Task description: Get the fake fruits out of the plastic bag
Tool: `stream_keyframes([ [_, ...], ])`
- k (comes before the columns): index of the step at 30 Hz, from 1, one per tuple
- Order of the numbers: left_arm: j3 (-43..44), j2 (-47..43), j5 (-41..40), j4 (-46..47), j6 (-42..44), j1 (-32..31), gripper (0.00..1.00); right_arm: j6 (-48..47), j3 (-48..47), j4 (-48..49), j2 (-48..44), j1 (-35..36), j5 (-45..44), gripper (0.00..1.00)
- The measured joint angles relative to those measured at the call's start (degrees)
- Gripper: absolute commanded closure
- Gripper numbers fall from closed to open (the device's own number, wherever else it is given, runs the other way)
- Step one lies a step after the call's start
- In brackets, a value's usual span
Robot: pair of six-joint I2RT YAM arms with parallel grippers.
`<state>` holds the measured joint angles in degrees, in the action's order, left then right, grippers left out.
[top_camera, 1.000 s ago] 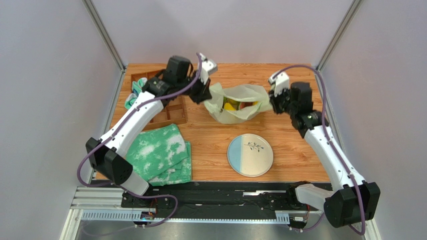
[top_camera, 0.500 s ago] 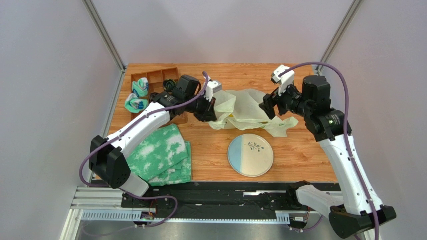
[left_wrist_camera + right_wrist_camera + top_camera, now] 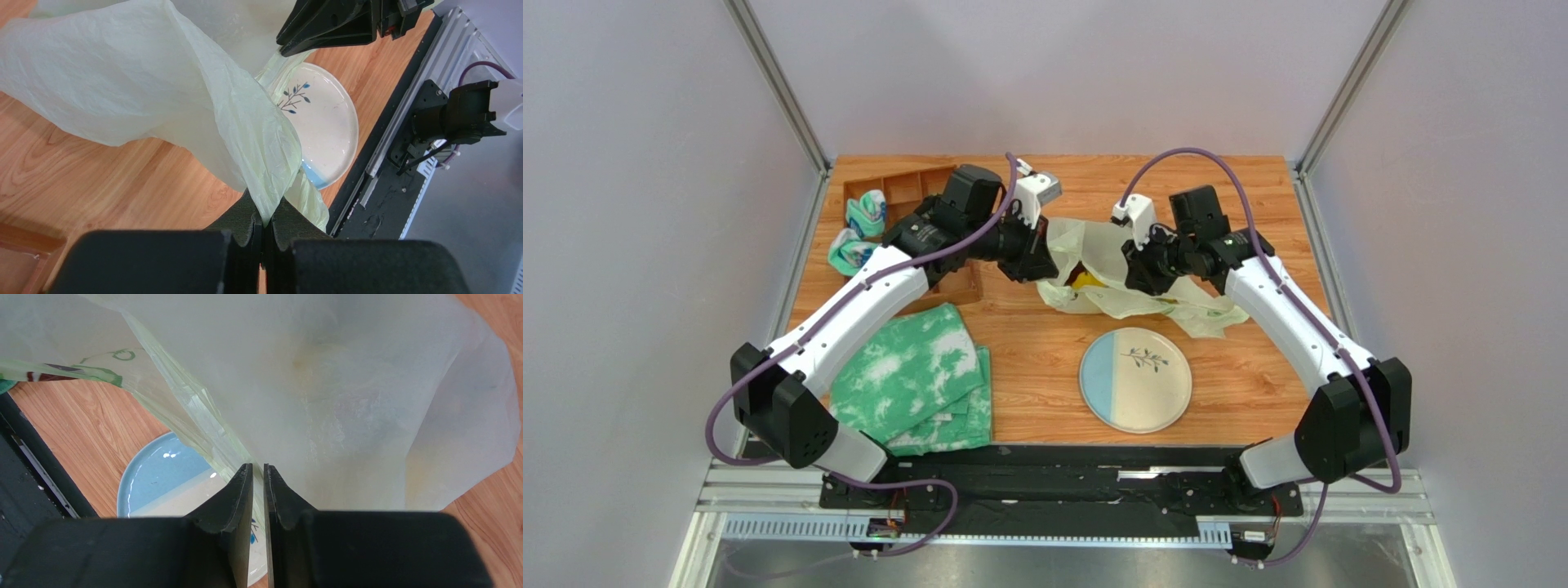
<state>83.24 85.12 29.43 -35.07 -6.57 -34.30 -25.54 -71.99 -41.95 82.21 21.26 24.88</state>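
Left fingers (image 3: 244,222) are clamping and right fingers (image 3: 236,497) are closing on the plastic bag (image 3: 1102,240) mid-frame, fake fruits (image 3: 1081,279) lying inside, none out.

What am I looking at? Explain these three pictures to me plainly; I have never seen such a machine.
Two robot arms are bolted at the near edge of a wooden table. The wide picture comes from a camera above and behind them. The two close-ups come from a camera on each wrist, looking along its tool. On the table lie a blue-and-cream plate, a green-and-white cloth and a wooden tray. Between the arms is a thin, pale plastic bag. The left tool is pinched shut on its film and the right tool is still closing on it.
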Motion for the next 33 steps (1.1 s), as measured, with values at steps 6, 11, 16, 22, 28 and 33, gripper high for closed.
stream_keyframes([
  [6, -0.59, -0.63, 1.16, 0.28, -2.8, 2.84, 1.0, 1.29, -0.17, 1.01, -1.31, 1.36, 2.67, 0.9],
  [11, -0.5, -0.07, 5.79, 1.88, -7.17, 6.99, 1.0, 1.01, 1.05, 1.29, -5.2, 5.9, 2.99, 0.94],
  [16, 0.85, 1.68, 9.27, 2.97, -8.46, 7.69, 1.0, -0.02, 2.32, 3.5, -4.59, 8.22, -1.46, 1.0],
  [22, 0.87, 1.77, 11.5, 3.15, -8.31, 7.67, 1.0, -0.15, 0.26, 10.19, 5.57, 6.54, -14.03, 1.0],
  [28, 0.87, 1.77, 12.2, 3.19, -7.76, 7.67, 1.0, -1.16, -3.98, 16.55, 15.39, 0.79, -26.12, 1.0],
  [33, 0.87, 1.77, 12.61, 3.82, -7.45, 7.67, 1.0, -3.3, -6.69, 20.83, 16.98, -6.75, -32.76, 0.99],
])
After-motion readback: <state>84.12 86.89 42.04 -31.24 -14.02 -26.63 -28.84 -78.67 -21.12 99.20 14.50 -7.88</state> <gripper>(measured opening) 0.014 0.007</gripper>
